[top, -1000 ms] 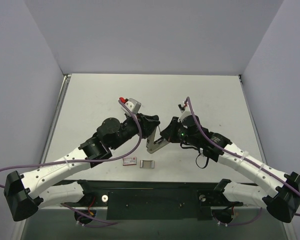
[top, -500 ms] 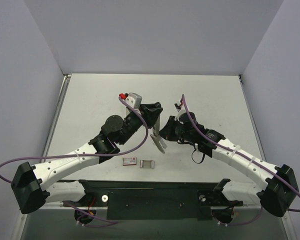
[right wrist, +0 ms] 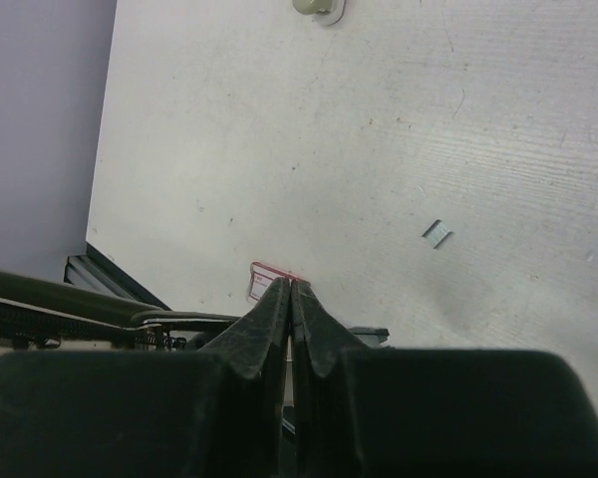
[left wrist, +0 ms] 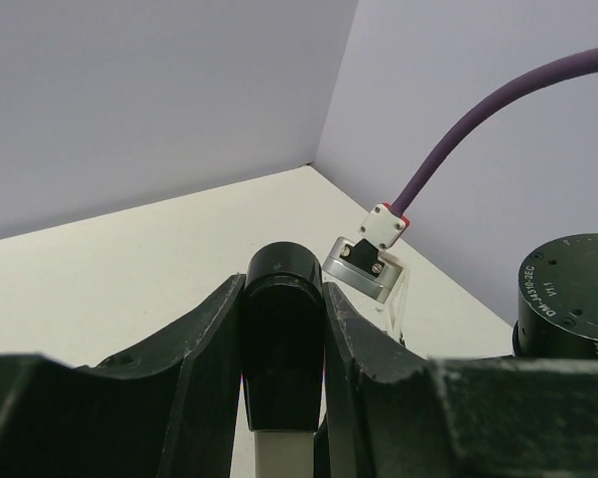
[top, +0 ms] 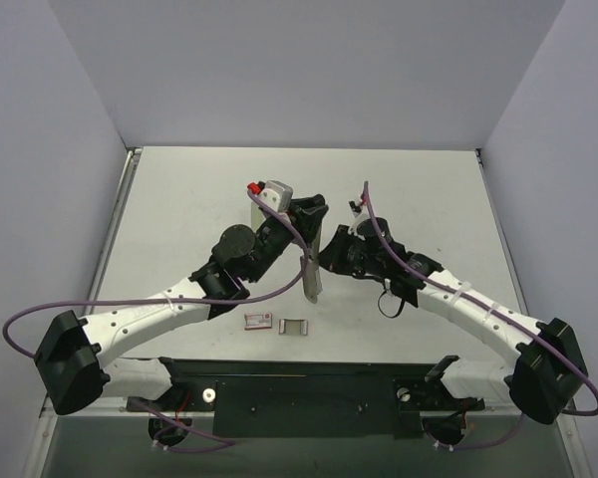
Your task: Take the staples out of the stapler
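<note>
The stapler hangs nearly upright above the table middle, light grey with a black top end. My left gripper is shut on that black end; in the left wrist view the black end sits clamped between both fingers, with the pale body below. My right gripper presses in from the right. In the right wrist view its fingers are closed on a thin pale sliver of the stapler, and a metal arm with a spring shows at the left. A short loose staple strip lies on the table.
A small red-and-white box and a small grey piece lie near the front edge, under the grippers. The box also shows in the right wrist view. Grey walls close the table at the back and sides.
My left gripper has moved up and away from the front edge; the right one has sunk slightly. The stapler has swung from a tilted, spread pose to nearly upright. Both grips look unchanged.
</note>
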### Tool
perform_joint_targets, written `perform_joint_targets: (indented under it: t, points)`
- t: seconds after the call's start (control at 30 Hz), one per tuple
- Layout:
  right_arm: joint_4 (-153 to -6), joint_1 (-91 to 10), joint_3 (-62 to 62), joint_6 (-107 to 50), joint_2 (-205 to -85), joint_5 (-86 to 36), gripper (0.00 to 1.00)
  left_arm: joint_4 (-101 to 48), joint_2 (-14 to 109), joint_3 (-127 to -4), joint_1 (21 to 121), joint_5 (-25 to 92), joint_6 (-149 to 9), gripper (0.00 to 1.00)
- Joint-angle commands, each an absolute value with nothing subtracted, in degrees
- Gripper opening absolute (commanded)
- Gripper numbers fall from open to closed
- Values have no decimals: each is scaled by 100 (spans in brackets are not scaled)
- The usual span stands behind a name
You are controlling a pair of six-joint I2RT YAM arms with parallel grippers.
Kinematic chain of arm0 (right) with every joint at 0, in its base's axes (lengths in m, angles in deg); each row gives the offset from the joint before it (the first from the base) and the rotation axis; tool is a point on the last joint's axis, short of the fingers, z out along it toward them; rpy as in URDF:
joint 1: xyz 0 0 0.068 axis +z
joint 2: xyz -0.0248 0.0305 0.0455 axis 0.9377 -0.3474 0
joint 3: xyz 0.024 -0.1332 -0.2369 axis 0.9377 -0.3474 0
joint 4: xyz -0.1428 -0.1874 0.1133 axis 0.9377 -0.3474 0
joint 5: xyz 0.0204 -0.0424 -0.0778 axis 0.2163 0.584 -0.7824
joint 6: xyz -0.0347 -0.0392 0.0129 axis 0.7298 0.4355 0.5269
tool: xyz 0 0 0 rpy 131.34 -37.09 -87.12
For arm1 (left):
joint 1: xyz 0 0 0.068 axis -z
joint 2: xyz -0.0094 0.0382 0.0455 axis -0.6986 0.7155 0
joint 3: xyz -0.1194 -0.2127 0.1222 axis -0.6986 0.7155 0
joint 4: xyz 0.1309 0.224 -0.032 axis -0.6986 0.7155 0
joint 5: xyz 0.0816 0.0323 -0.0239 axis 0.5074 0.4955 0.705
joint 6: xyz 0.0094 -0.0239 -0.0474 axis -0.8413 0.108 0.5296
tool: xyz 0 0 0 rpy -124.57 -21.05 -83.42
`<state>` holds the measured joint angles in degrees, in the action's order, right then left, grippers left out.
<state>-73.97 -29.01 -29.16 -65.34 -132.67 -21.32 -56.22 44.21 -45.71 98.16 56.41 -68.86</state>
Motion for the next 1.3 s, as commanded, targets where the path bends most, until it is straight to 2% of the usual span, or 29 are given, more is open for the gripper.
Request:
perform_joint_targets:
  t: [0.0, 0.8, 1.03, 1.27]
  points:
    - [-6660, -2951, -2934, -6838, -13593, -1649, 0, -6631, 4423, -5033, 9767, 5865, -7098, 0]
    - [-4181, -3442, -2768, -7841, -15510, -374, 0, -6834, 5776, -5402, 9275, 5795, -7792, 0]
    - [-4443, -3557, -2697, -7692, -15388, -338, 0, -6764, 5724, -5490, 9239, 5751, -7714, 0]
    - [-4663, -3540, -2811, -7604, -14940, -462, 0, -6386, 5154, -5341, 9248, 5716, -7388, 0]
